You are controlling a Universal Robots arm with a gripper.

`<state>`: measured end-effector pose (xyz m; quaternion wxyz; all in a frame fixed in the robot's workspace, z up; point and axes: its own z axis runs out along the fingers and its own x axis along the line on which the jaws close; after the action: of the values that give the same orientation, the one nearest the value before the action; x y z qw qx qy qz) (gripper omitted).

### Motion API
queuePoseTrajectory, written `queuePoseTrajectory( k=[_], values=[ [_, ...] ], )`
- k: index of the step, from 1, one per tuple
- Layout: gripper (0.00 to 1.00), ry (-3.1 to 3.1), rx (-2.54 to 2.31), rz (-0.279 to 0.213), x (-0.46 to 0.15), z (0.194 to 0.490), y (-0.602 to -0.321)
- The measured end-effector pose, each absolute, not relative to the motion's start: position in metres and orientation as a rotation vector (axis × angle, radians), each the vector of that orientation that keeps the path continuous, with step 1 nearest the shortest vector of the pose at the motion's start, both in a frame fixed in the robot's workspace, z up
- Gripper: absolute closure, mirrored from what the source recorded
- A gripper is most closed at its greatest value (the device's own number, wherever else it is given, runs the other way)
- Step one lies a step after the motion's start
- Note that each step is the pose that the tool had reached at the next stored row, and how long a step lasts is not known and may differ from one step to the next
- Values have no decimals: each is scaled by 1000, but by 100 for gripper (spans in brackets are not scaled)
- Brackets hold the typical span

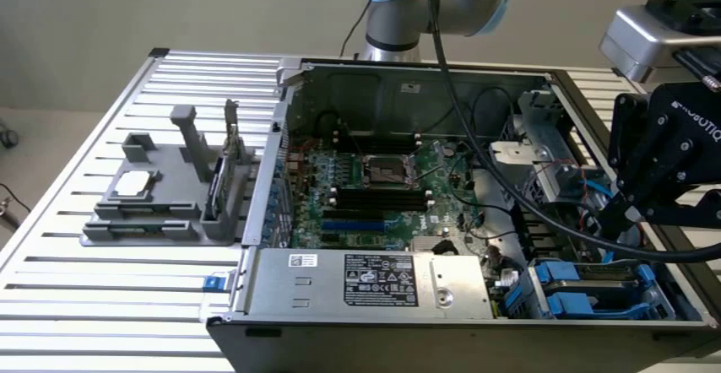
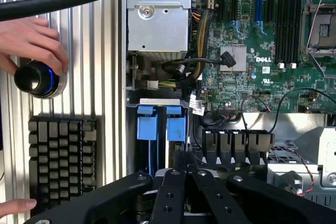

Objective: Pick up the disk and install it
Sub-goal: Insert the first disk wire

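Blue plastic frames the disk [image 1: 597,278], which sits in the bay at 5 o'clock of the open computer case [image 1: 451,71] in the exterior view. From the gripper [image 1: 614,221] it lies toward 6 o'clock, close under the fingertips, its long axis seemingly running 3 to 9 o'clock. In the wrist view the 2 fingers [image 2: 170,192] look pressed almost together; whether they pinch the carrier's edge I cannot tell.

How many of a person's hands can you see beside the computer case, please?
2. One hand rests on the round black knob with a blue ring. The other hand lies next to the black gridded block, only partly in view.
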<state>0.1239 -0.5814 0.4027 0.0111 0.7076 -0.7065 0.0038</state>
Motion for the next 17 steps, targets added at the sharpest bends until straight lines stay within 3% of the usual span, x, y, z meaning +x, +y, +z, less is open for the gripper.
queuePoseTrajectory(
  k=[17],
  values=[
    [87,-2266,2145,9,124,403,-581]
  ],
)
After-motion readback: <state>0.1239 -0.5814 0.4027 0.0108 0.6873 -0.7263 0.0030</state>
